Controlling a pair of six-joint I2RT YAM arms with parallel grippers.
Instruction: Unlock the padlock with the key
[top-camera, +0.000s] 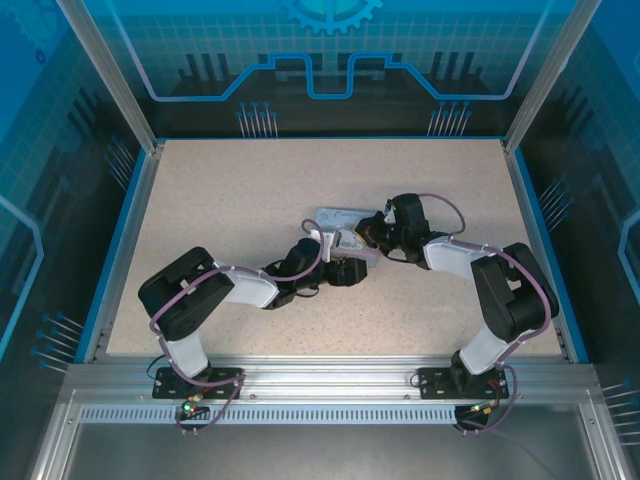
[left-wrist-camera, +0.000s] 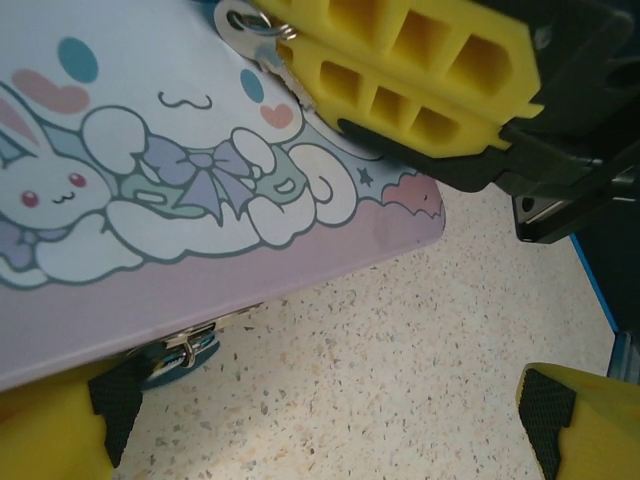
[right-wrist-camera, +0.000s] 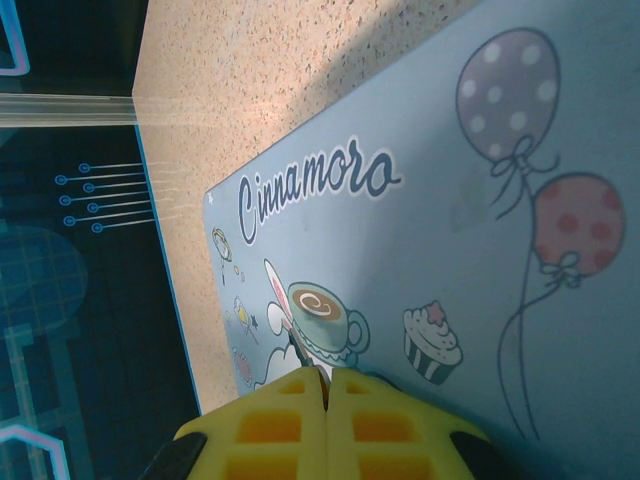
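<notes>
The padlock (left-wrist-camera: 185, 345), tiny with brassy and teal glints, hangs at the near edge of the pale blue cartoon-printed tin (left-wrist-camera: 200, 170), just above the table. My left gripper (left-wrist-camera: 320, 430) is open, its yellow fingers (left-wrist-camera: 60, 430) wide apart over bare table to the right of the padlock. My right gripper (right-wrist-camera: 327, 375) is shut on the key (right-wrist-camera: 306, 357), a thin dark sliver poking out over the tin's lid (right-wrist-camera: 450, 150). In the left wrist view the key's silver head and ring (left-wrist-camera: 248, 20) show at the right gripper's fingertips (left-wrist-camera: 300, 70). From above, both grippers (top-camera: 350, 268) (top-camera: 368, 232) meet at the tin (top-camera: 335, 218).
The speckled table (top-camera: 250, 200) lies open on all sides of the tin. A blue rim and clear walls with metal posts (top-camera: 110, 80) enclose it. Both arm bases stand at the near edge.
</notes>
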